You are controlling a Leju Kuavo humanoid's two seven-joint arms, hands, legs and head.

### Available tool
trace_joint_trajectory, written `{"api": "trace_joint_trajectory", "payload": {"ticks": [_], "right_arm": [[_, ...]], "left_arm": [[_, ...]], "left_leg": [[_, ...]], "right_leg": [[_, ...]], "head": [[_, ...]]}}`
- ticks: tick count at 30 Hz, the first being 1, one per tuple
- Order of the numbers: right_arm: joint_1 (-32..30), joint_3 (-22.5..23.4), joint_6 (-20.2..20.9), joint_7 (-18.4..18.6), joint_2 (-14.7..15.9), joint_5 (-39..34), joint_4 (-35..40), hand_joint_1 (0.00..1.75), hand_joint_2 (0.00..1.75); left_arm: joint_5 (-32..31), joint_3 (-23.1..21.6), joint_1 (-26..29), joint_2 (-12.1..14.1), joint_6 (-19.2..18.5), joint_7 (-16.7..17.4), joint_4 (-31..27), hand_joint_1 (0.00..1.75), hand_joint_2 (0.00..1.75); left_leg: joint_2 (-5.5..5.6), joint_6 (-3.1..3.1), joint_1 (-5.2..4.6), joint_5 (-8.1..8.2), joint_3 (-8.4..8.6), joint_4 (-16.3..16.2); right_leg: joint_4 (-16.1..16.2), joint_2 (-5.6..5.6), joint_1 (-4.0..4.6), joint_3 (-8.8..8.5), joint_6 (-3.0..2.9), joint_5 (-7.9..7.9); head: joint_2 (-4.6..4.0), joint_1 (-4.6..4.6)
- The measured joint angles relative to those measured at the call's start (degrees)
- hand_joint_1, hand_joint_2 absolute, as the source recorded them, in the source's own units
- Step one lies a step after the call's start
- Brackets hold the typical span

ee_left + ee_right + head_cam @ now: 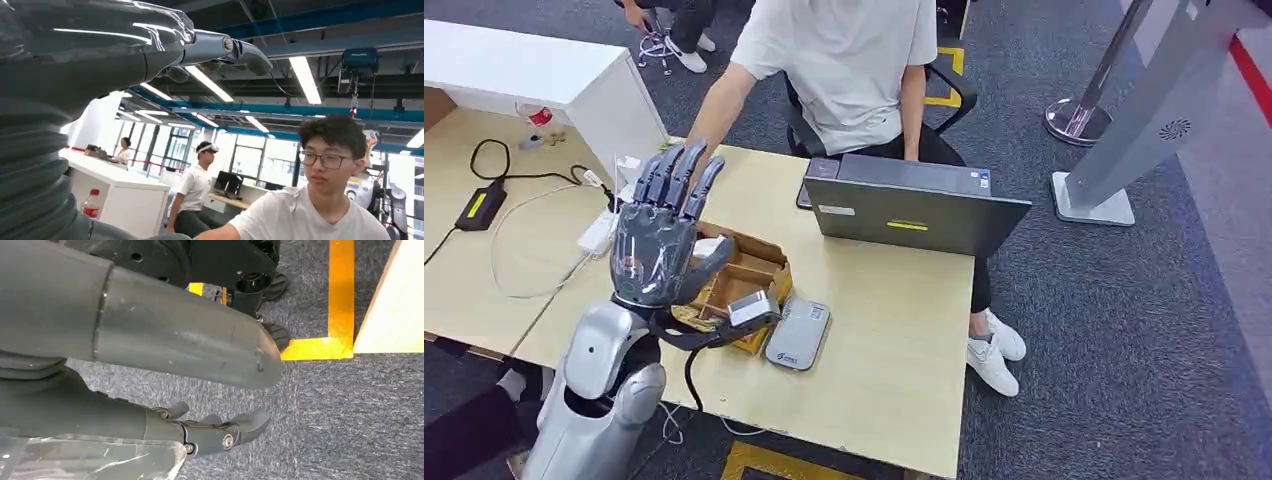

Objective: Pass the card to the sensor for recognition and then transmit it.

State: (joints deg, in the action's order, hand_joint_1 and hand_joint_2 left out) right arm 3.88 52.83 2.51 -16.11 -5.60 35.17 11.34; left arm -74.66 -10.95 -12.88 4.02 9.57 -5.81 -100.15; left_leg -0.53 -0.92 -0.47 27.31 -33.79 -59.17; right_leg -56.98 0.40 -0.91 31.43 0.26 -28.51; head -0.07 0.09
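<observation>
Left hand: the left hand (659, 235) is standing raised above the wooden table (894, 330), back facing the head camera, its fingers (686, 172) spread apart and pointing up, and it is holding nothing.
Left hand, wrist view: its grey index finger is sticking out against the ceiling lights, with nothing between it and the palm.
Right hand: the right hand (165, 385) is hanging over grey carpet (350, 415) beside yellow floor tape (341, 295); its dark fingers (220, 432) are lying loosely extended, and nothing is showing in its grasp.
Card: I cannot tell where the card is lying; no card is standing out clearly in either hand or on the table.
Sensor: a grey card reader (797, 333) is lying flat on the table, just beside a cardboard box (744, 275) whose near side is sitting behind the raised left hand.
Laptop: a dark laptop (914, 205) is standing open at the far edge of the table, its lid back facing the robot.
Person: a person in a white T-shirt (849, 60) is sitting behind the laptop, one arm reaching toward the table's far left corner.
Left side: a white power strip (596, 232) with cables is lying on the adjoining table, near a black adapter (479, 205).
</observation>
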Motion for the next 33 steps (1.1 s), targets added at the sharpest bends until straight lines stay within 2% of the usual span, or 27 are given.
{"api": "trace_joint_trajectory", "payload": {"ticks": [6,10,11,14,17,18,25,33], "right_arm": [[0.0,1.0,1.0,-3.7,0.0,-0.3,0.0,0.00,0.00],[0.1,1.2,1.0,-4.8,0.0,-0.2,0.0,0.00,0.00],[0.1,1.2,1.1,-5.0,0.0,-0.1,0.0,0.00,0.00],[0.2,1.3,1.1,-4.9,0.0,0.2,0.0,0.00,0.00],[0.2,1.6,1.0,-3.8,0.0,0.2,0.0,0.00,0.00],[0.3,1.6,1.0,-3.6,0.0,0.2,0.0,0.00,0.00],[0.3,2.7,1.0,-2.6,0.0,0.0,0.0,0.00,0.00],[0.1,3.7,1.0,-2.7,0.0,-0.3,0.0,0.00,0.00]], "left_arm": [[0.2,-0.5,0.8,0.7,-0.3,0.4,-0.1,0.00,1.75],[0.5,-0.5,1.1,1.0,-0.4,0.4,-0.1,0.00,1.75],[0.4,-0.5,1.1,1.1,-1.2,0.7,-0.1,0.00,1.75],[0.5,-0.8,1.0,2.5,-8.7,2.0,0.1,0.00,1.75],[2.7,-2.0,-0.8,5.6,-15.8,2.1,2.0,0.00,1.75],[3.0,-2.5,-1.1,6.4,-17.0,2.1,2.6,0.00,1.75],[5.9,-5.5,-1.9,11.5,-20.9,1.1,5.1,0.00,1.75],[8.2,-8.5,-0.8,15.3,-21.4,0.7,5.3,0.00,1.75]], "left_leg": [[0.01,0.00,0.00,0.00,0.01,0.0],[0.02,0.00,0.00,-0.01,0.01,0.0],[0.02,0.00,0.00,0.00,0.01,0.0],[0.00,0.00,0.00,0.00,0.01,0.0],[0.03,0.00,0.01,-0.01,0.02,0.0],[-0.04,0.01,0.01,-0.01,0.02,0.0],[-0.10,0.01,0.01,0.00,0.00,0.0],[-0.09,0.00,0.00,0.00,0.00,0.0]], "right_leg": [[0.0,-0.01,0.00,-0.02,0.00,0.00],[0.0,-0.03,0.00,-0.02,0.00,0.00],[0.0,-0.03,0.00,-0.02,0.00,0.00],[0.0,0.00,0.00,0.01,0.00,0.00],[0.0,-0.03,0.01,0.00,0.00,0.00],[0.0,0.01,0.01,0.03,-0.01,0.01],[0.0,0.09,0.01,0.03,-0.02,0.01],[0.0,0.08,0.00,0.02,0.00,0.00]], "head": [[0.00,0.00],[0.00,-0.02],[0.00,-0.02],[0.00,0.00],[0.00,0.04],[0.00,0.02],[0.00,-0.04],[0.00,-0.02]]}}
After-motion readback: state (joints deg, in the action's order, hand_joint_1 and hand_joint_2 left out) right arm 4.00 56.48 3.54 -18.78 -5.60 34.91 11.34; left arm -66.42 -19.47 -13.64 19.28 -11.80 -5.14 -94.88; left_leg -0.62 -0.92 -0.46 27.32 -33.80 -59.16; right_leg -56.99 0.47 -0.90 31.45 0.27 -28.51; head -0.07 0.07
